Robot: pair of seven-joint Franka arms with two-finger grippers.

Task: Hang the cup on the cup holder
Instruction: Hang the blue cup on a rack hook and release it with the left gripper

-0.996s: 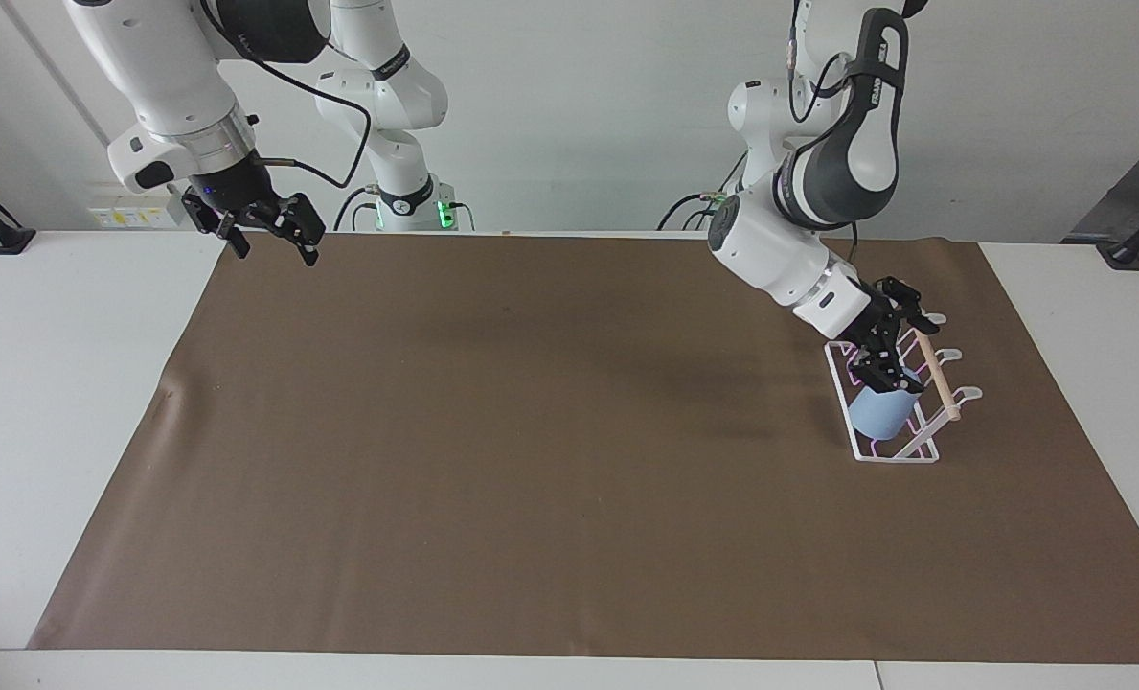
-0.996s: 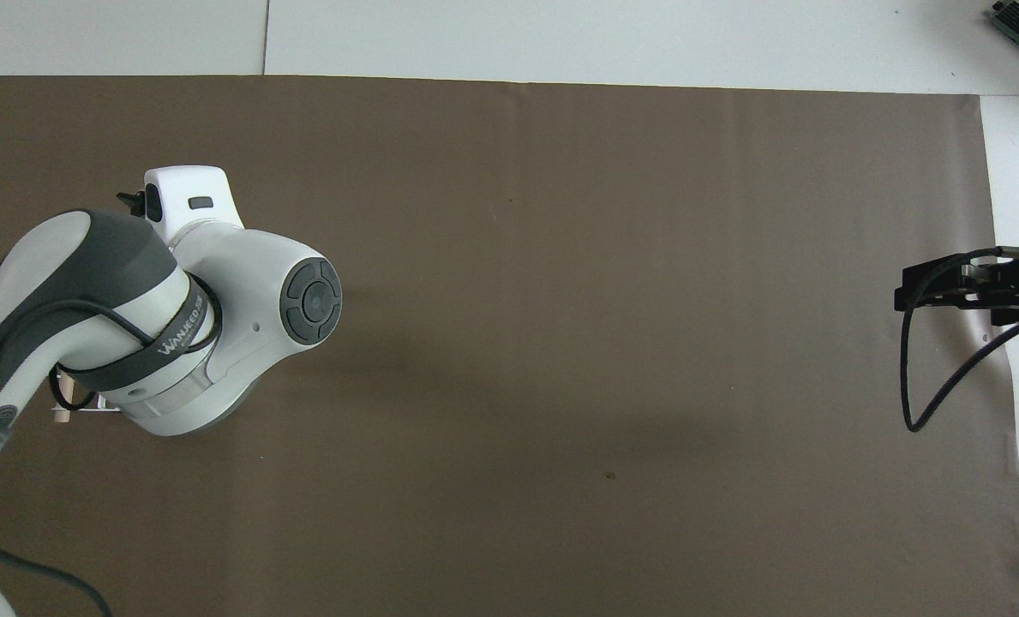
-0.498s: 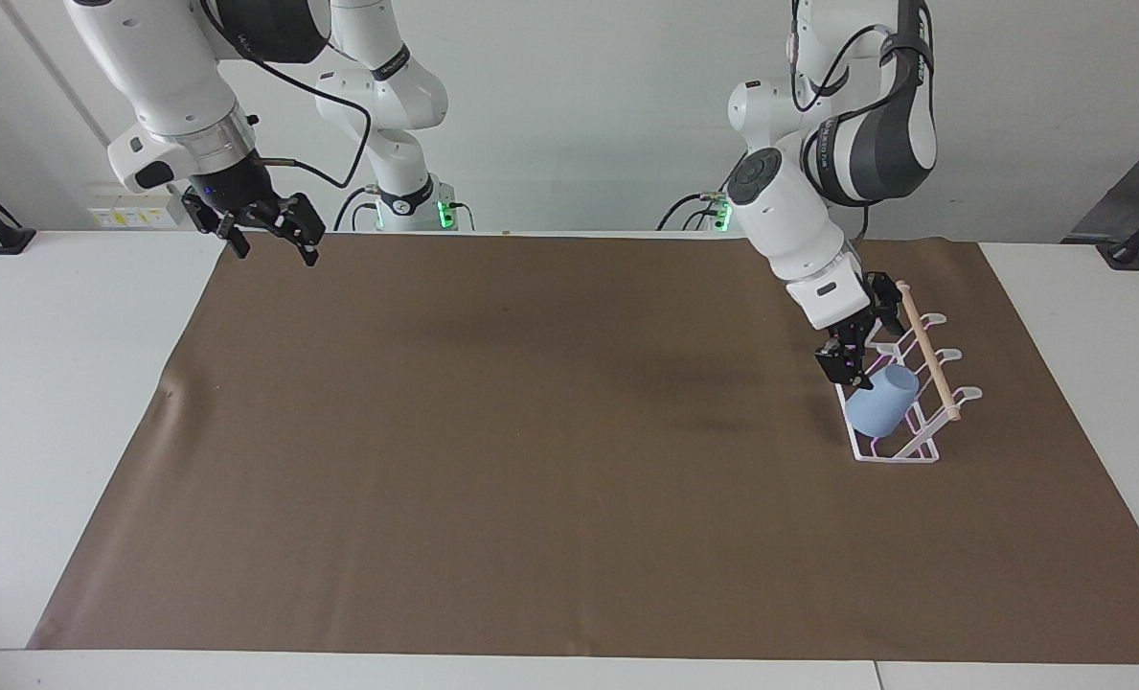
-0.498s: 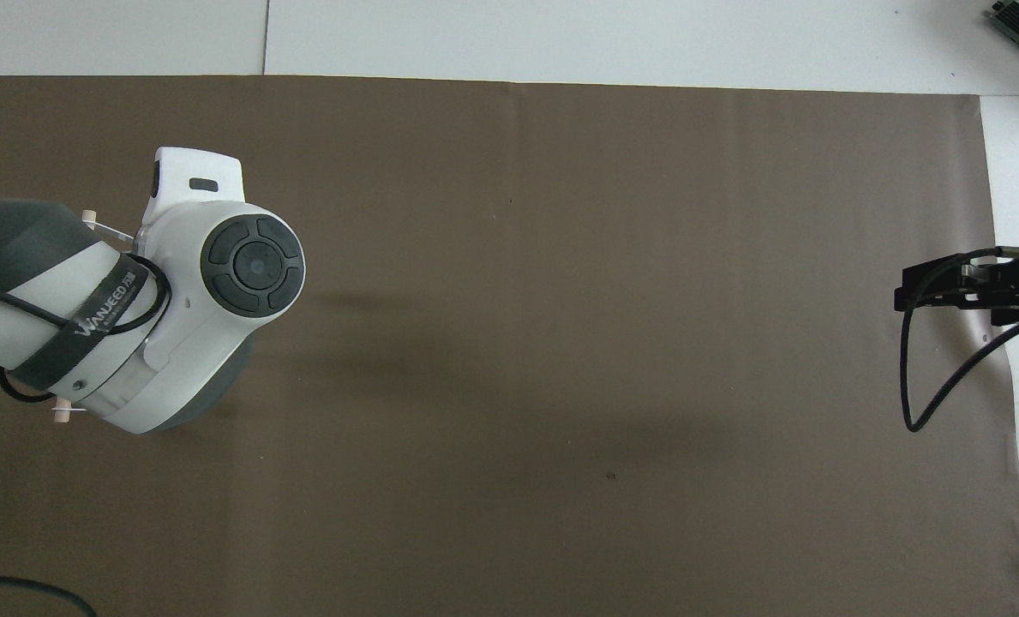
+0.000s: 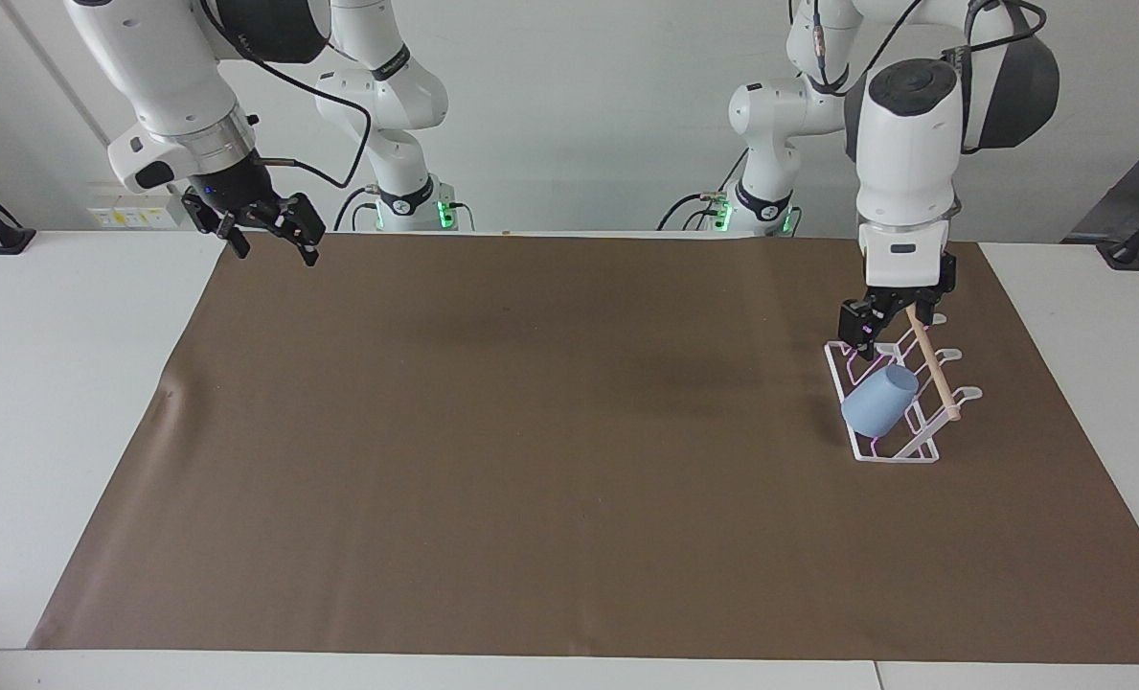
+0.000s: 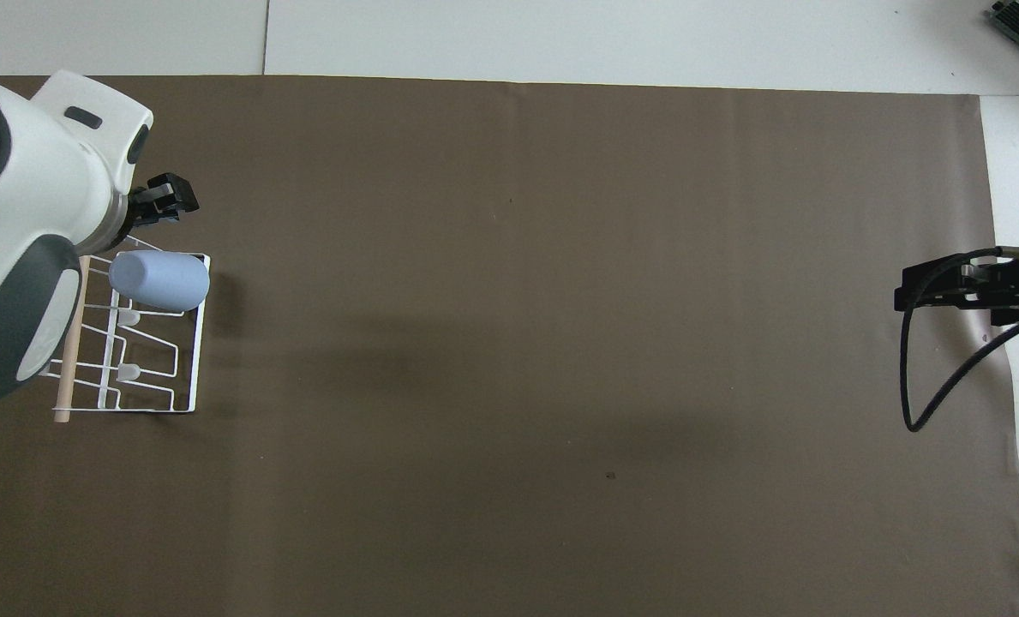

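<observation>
Blue cup [image 5: 879,402]: pale plastic, tilted on a prong at the end of the rack farthest from my bases, its rounded base toward the wooden dowel [image 5: 931,357], its open mouth toward the middle of the table; nothing of mine touches it.
Cup holder [image 5: 899,452]: white wire, standing on the brown mat [image 5: 531,460] toward my left arm's end of the table; two more prongs bare beside the cup.
Left arm: forearm nearly upright, wrist pointing down at a slant.
Left gripper [image 5: 892,322]: raised over the end of the rack farthest from my bases, fingers spread apart, holding nothing, clear of the cup.
Right arm: waiting, bent down from its shoulder over its own end of the table.
Right gripper [image 5: 267,228]: in the air over the mat's corner near its base, fingers apart, empty.
Table [image 5: 61,383]: white, showing around the mat.
</observation>
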